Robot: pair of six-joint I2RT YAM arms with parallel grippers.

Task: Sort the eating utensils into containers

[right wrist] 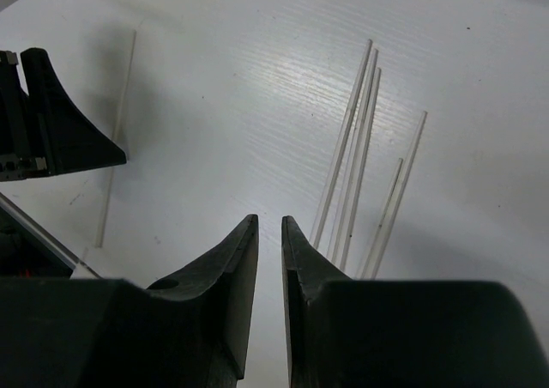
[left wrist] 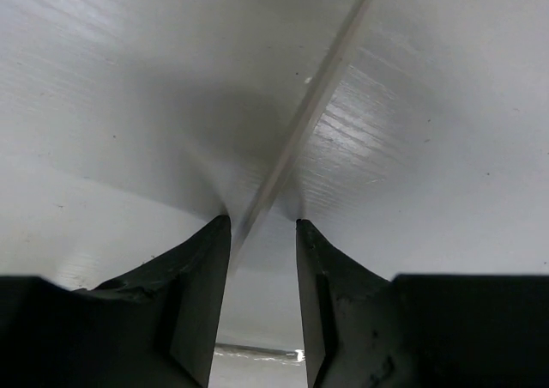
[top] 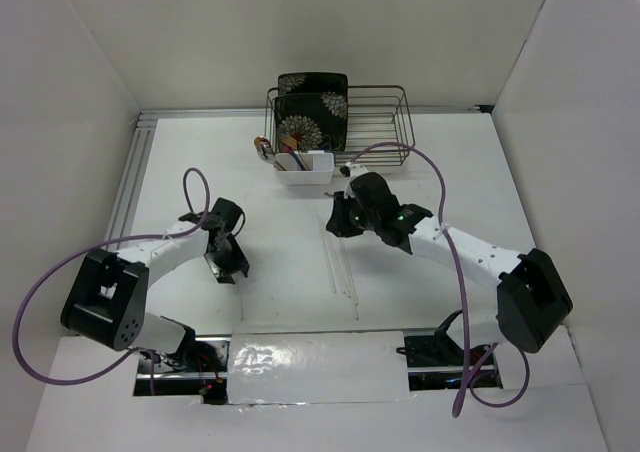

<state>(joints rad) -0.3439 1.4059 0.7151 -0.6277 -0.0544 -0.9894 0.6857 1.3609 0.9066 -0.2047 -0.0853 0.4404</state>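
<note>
A pale chopstick (left wrist: 302, 118) lies flat on the white worktop (left wrist: 446, 148), between the parted, unclenched jaws of the left end effector (left wrist: 262, 225). Centring it before squeezing should stop it rolling. More chopsticks (top: 340, 262) lie mid-frame. The right end effector (right wrist: 268, 221) hovers nearly closed and empty. The white caddy (top: 305, 176), upper centre, holds a few utensils (top: 296, 156).

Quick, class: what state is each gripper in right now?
Left gripper: open, jaws either side of a chopstick, not gripping it.
Right gripper: slightly open, holding nothing.
</note>
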